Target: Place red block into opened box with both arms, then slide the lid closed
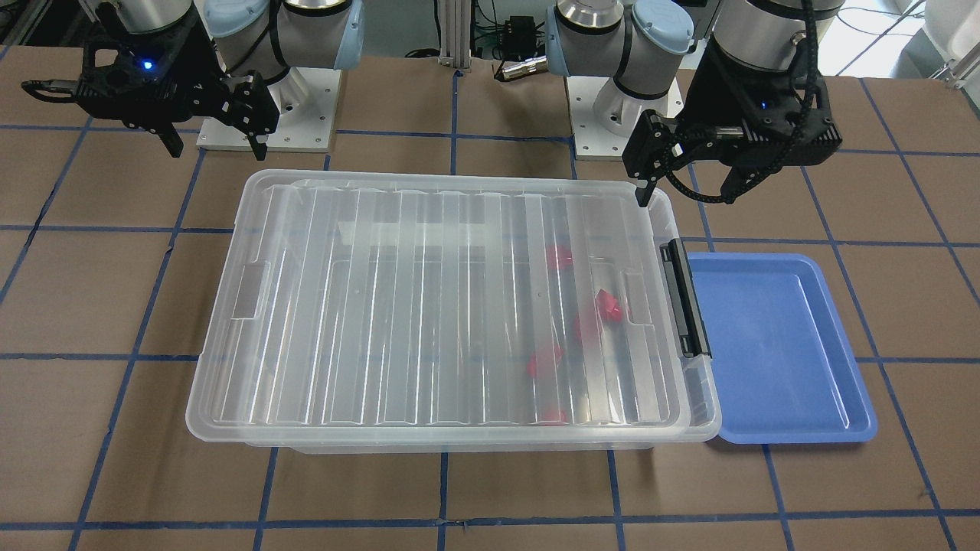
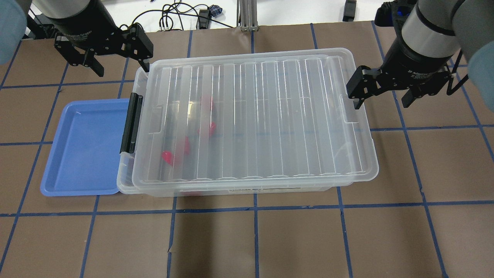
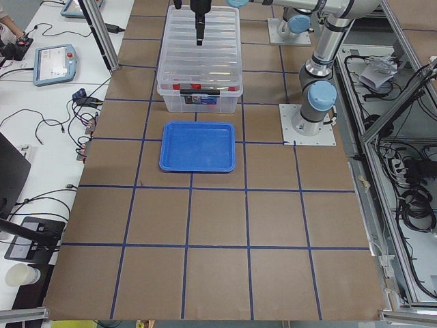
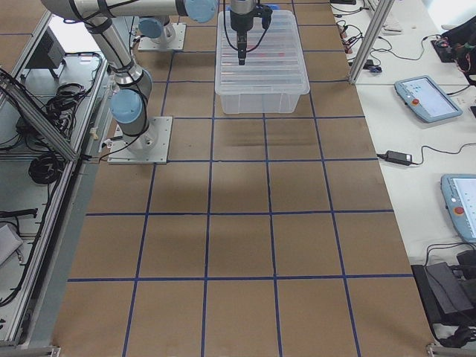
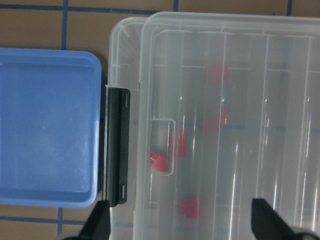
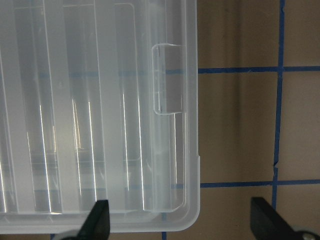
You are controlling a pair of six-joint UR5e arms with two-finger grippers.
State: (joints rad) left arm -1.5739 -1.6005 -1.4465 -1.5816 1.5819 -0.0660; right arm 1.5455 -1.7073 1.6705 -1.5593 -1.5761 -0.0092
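The clear box (image 2: 125,186) stands mid-table, its black latch bar (image 2: 131,123) facing the blue tray. The ribbed clear lid (image 2: 270,116) lies on top, shifted slightly away from the latch end, so a narrow strip of box rim shows there. Several red blocks (image 2: 168,156) lie inside near the latch end, seen through the lid (image 5: 280,125) as red blocks (image 5: 187,207). My left gripper (image 2: 120,65) hangs open and empty above the far latch-end corner. My right gripper (image 2: 382,98) is open and empty beside the lid's opposite short end (image 6: 165,80).
A blue tray (image 2: 85,146) with nothing in it sits against the box's latch end. Both arm bases (image 1: 268,115) stand behind the box. Brown paper with a blue tape grid (image 2: 254,231) covers the table.
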